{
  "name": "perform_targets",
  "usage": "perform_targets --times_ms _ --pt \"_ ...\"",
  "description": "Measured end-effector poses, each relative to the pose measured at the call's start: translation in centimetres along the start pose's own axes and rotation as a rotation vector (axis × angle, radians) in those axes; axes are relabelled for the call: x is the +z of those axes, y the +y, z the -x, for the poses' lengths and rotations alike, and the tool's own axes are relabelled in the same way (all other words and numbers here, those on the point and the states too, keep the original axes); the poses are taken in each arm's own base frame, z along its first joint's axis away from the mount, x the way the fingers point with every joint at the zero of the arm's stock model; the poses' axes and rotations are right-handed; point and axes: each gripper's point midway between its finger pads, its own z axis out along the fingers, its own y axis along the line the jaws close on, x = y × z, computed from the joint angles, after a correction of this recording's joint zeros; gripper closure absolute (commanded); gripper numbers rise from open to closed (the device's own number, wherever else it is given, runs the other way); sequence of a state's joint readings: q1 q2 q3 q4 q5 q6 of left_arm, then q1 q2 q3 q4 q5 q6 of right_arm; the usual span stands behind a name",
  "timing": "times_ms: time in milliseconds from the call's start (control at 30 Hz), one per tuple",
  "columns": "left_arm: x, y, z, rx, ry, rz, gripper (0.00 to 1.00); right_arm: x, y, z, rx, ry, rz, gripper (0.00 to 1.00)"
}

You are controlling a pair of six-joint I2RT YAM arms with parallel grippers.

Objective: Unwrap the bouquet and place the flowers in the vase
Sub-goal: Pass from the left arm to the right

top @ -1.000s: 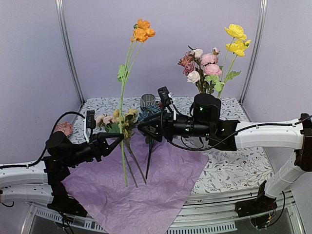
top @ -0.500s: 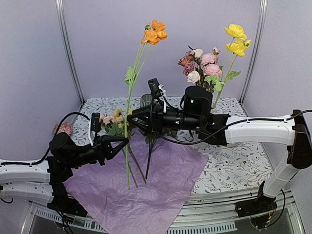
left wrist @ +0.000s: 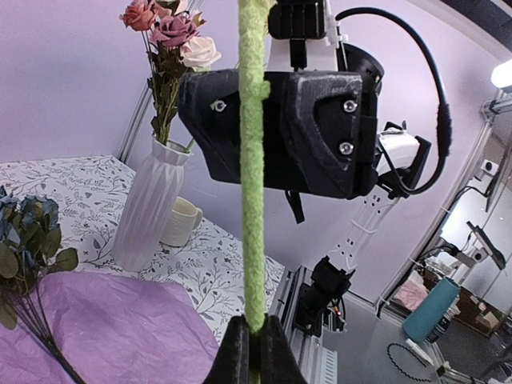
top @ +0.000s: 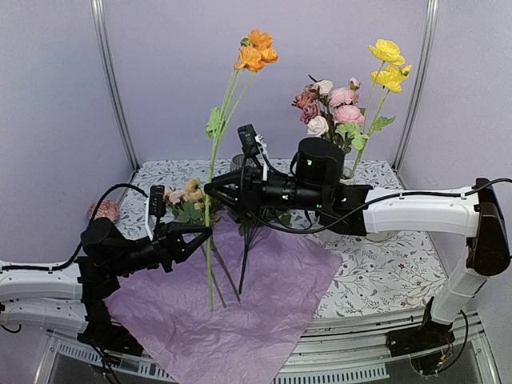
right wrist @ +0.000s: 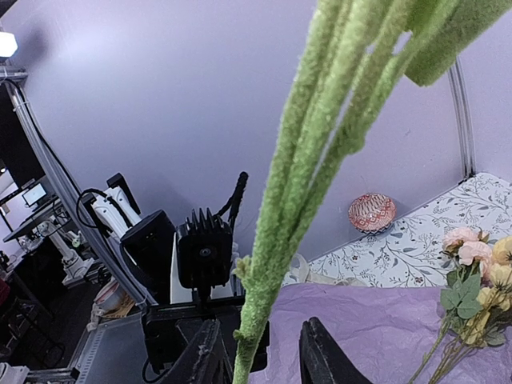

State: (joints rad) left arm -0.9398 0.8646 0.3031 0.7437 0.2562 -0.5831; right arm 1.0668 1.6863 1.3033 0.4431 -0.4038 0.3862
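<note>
**Orange flower [top: 254, 52] upright at mid-frame**

Your left claw [top: 206, 232] is clenched low on its stem [left wrist: 254, 160], arm angled up from lower left. Your right claw [top: 211, 190], on an arm stretched level from the right, straddles the stem higher, fingers apart.

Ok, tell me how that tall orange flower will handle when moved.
Likely sways: the orange flower blooms far above the left gripper. The thin stem leans, so probably bendy. Its fuzzy surface should resist slipping.
</note>
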Motion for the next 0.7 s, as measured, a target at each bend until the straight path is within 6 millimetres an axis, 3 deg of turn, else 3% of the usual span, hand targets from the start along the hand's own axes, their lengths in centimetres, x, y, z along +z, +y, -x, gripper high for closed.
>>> perform_targets --times_ms 67,267,333,433,500,700 --pt "0.0 -0.1 0.0 0.003 0.001 -0.002 1.00 0.0 0.0 -0.1 0.002 0.002 0.000 0.66" --pt "0.2 -0.1 -0.1 0.008 0.008 -0.006 1.00 0.1 0.0 -0.2 0.009 0.004 0.002 0.89" --pt "0.2 -0.1 -0.3 0.008 0.014 -0.007 0.95 0.1 0.0 -0.2 0.009 0.006 0.007 0.96" --pt "0.2 -0.1 -0.3 0.015 0.016 -0.010 0.58 0.1 0.2 -0.2 0.018 0.007 0.013 0.97" --pt "0.2 -0.3 -0.3 0.018 0.018 -0.017 0.41 0.1 0.3 -0.3 0.013 0.006 0.010 0.97" --pt "0.0 -0.6 -0.2 0.019 0.015 -0.018 0.16 -2.7 -0.5 -0.9 -0.026 0.010 -0.095 0.97"
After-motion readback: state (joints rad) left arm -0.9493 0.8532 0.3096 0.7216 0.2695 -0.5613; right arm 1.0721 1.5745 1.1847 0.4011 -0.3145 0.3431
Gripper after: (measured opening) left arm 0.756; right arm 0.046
